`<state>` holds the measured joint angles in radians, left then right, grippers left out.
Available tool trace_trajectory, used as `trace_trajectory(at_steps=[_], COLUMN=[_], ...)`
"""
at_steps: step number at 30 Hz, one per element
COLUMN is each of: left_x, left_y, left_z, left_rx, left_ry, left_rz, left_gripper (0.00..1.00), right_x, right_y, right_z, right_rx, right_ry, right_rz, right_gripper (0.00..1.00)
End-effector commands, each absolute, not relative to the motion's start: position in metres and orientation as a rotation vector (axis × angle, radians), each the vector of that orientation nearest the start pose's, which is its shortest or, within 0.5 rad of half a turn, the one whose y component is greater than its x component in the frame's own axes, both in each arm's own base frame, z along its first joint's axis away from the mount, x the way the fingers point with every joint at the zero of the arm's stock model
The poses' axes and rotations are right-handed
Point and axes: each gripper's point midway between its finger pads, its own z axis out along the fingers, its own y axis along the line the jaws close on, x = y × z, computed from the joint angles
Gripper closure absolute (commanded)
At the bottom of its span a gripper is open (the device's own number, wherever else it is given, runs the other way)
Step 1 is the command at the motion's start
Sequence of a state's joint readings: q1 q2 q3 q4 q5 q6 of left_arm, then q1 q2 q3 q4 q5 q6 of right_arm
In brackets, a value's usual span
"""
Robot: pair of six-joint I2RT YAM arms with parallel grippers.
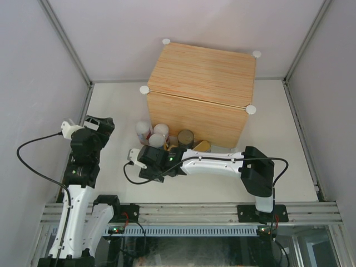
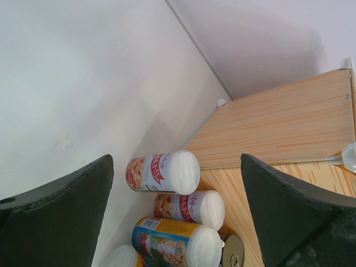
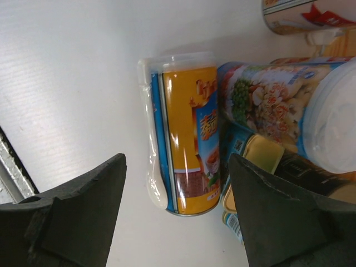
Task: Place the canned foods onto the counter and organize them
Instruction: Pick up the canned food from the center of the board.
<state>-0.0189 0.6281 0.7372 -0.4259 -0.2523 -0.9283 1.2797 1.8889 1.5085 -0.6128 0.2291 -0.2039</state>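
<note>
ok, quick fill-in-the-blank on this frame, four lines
1. The jaws of the left gripper and the right gripper are both ___.
2. The ___ arm stretches across to the cans.
3. The cans sit on the ___, not on the counter.
4. The tall cans' lids are ___.
Missing words: open; right; table; white.
</note>
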Motion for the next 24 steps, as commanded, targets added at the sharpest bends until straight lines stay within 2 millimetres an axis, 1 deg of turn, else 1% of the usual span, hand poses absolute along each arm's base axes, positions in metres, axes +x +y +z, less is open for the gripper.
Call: trace_trajectory(at_steps=[1,14,24], left_x=[0.278,0.280,0.282], left_y=[0.015,0.016,0.017], left_z=[0.281,0.279,0.274], left_rx=[-1.009,-1.015,-1.022], left_ry=[1.521,1.523,1.523], left_rz=[-0.426,-0.421,-0.420], left_gripper=[0.00,0.00,0.00], right_x=[0.189,0.184,0.193], right_y=[0.437,0.440,0.437], right_z=[0.121,0.096,0.078], right_rx=[-1.563,-1.633,-1.652], right_ry=[1.843,1.863,1.897], right_rz=[0.143,0.176,0.168], right_gripper=[0.26,0.26,0.27])
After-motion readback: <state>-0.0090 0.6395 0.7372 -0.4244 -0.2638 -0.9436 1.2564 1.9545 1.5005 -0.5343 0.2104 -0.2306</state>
